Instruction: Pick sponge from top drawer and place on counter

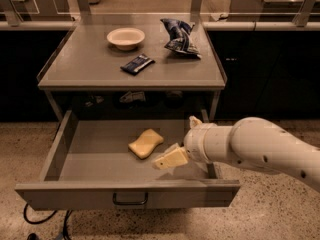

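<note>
Sponge (145, 143) lies flat near the middle of the open top drawer (55, 151), apart from all four walls. The gripper (174, 141) hangs just to its right over the drawer floor, fingers spread wide and holding nothing, below the counter's (90, 70) front edge.

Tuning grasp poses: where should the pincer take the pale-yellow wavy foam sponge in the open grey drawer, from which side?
Grip the pale-yellow foam sponge across its pinched waist, coming down from above. It lies flat and diagonal on the floor of the shallow grey drawer, so its narrow sides are the reachable faces. The pincer, open, hovers close beside it.
</note>
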Robot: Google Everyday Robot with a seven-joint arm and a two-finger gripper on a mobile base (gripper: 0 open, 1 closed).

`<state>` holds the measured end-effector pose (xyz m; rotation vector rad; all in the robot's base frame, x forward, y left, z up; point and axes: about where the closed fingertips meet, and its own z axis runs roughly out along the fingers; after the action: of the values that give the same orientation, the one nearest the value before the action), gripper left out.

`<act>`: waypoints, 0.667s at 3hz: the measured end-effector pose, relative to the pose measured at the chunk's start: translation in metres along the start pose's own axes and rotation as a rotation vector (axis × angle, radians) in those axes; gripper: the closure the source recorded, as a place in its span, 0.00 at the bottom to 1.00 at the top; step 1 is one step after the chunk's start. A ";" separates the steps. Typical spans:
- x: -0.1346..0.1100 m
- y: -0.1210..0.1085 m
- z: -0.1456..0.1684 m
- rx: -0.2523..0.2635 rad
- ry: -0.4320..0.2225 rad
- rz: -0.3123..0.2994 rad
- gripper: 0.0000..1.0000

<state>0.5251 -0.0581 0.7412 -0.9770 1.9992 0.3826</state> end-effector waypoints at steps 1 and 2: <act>-0.018 -0.017 0.033 0.059 0.005 -0.016 0.00; -0.041 0.004 0.059 0.014 -0.005 -0.053 0.00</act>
<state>0.5691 -0.0010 0.7392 -1.0169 1.9653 0.3418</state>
